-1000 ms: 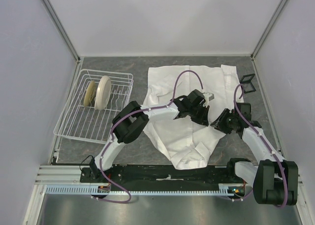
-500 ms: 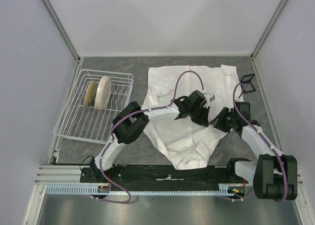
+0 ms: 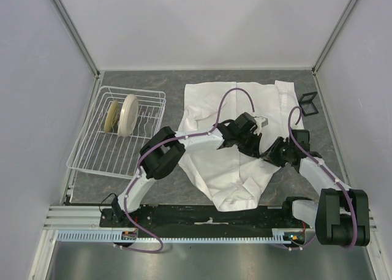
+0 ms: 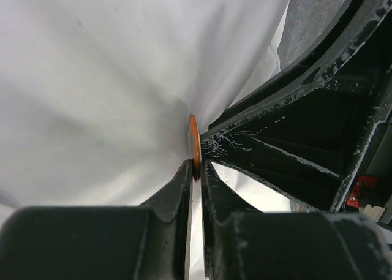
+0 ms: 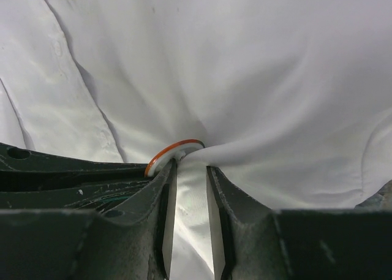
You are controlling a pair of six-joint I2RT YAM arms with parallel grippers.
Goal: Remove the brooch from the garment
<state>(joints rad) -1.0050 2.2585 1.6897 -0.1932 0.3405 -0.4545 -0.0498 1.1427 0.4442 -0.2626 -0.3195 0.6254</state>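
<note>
The white shirt lies spread on the table. In the left wrist view my left gripper is shut on the edge of the brooch, a small orange-rimmed disc drawing the cloth into a pucker. In the right wrist view the brooch sits at the tip of my right gripper, whose jaws are slightly open around a fold of the shirt just behind the disc. From above, the left gripper and right gripper meet tip to tip over the shirt and hide the brooch.
A white wire dish rack with two cream plates stands at the left. A small black wire stand is at the right beside the shirt. Grey walls close in both sides.
My right gripper has come down slightly beside the left gripper's tip. The left arm has stayed put.
</note>
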